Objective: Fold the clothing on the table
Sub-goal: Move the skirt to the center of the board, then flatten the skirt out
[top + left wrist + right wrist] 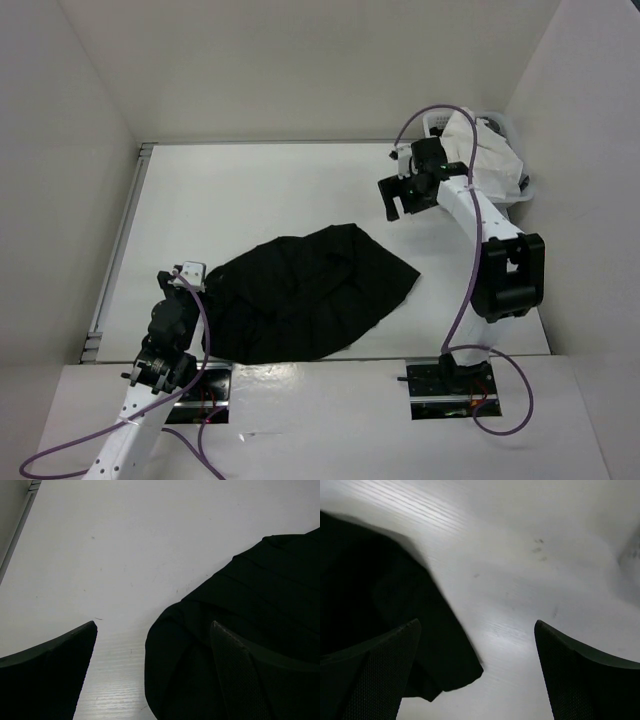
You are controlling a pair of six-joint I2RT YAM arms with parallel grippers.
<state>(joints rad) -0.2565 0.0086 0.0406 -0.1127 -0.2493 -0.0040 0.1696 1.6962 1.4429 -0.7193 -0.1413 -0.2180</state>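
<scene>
Table (260, 190): white, and it is carrying a thin rail (120, 250) along its left side. The clothing (300, 295) is lying toward the near edge, closer to the left arm. It is bunching into a rounded black mass, not lying as a flat trapezoid, so the fold is probably incomplete.

A white garment (490, 160) is spilling over a basket (520, 190) in the far right corner, well apart from the skirt and likely parked there out of the way.

Right gripper (405, 205): it is hanging above bare table beyond the skirt's right corner, jaws spread wide and pinching nothing. Left gripper (185, 280): it is sitting low at the skirt's left edge, also spread and empty, probably lining up for a grasp on that edge.

Views: only the overhead is showing the whole outline and the basket. The left wrist view is showing pleat ridges and the curved hem running under one of its fingers (260, 675), which the overhead is flattening to plain black. The right wrist view is showing a second layer peeking out below the corner, beside its fingers (365, 675).
</scene>
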